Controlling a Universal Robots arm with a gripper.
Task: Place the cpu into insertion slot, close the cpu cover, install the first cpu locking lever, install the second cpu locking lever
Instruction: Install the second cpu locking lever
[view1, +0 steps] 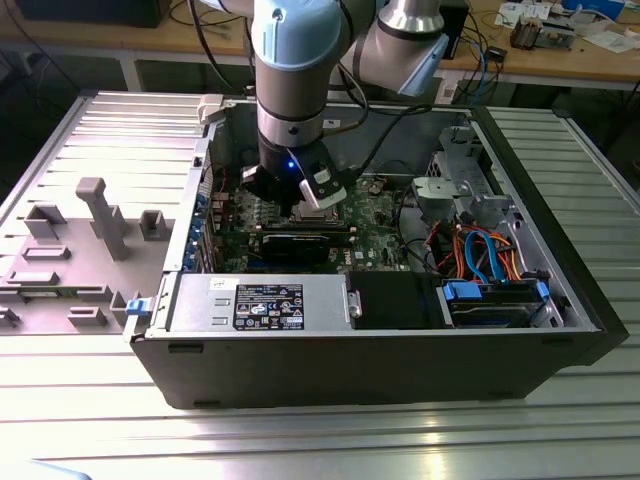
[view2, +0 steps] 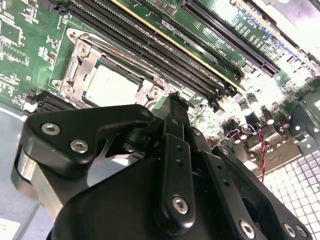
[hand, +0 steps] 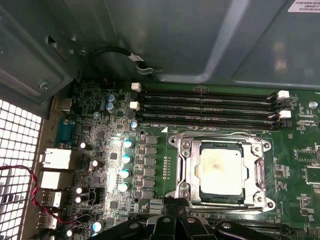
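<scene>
Tool (view2: 172, 100) tips: one black finger tip visible in second wrist view, the rest merged with dark linkage; fingers are shut. In first wrist view tool body cut off by picture edge. In exterior view arm (view1: 290, 90) covers most of insertion slot (view1: 322, 212); arm's upper part cut off by picture edge. Near edge of cpu cover (view2: 75, 62) hidden behind tool in second wrist view. Locking levers: thin wires at slot rim, seating too small to tell. Memory slots (hand: 210, 105) cut off at picture edge.
</scene>
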